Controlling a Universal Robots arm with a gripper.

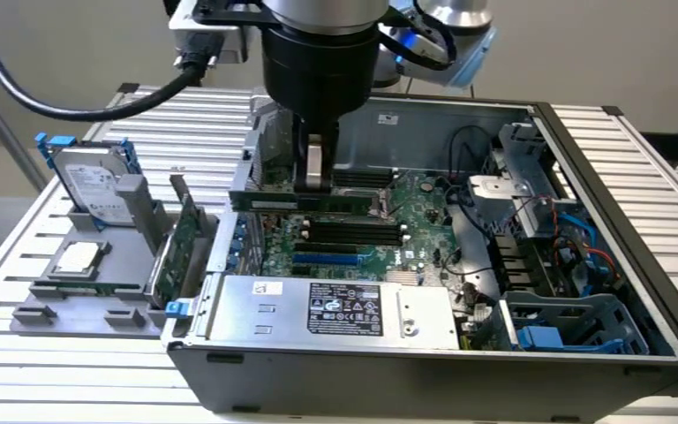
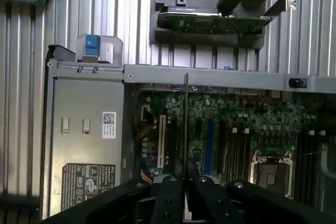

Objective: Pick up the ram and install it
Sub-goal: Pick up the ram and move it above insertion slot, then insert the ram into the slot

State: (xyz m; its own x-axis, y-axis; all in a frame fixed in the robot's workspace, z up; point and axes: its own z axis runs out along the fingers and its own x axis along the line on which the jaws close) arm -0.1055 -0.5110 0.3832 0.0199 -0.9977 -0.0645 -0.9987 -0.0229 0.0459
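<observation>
One step looked done: the gripper [image 1: 315, 187] was clamped on the ram [image 1: 266, 202], holding it level inside the open computer case [image 1: 433, 382]. The stick hung just above the black memory slots [image 1: 351, 231] and was not yet seated, so installation remained.

Green ram [image 1: 357, 202], black end effector [image 1: 315, 183]

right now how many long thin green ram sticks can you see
1: the long thin green ram stick, clamped in the gripper near the black motherboard slots. The arm may hide others.
</observation>
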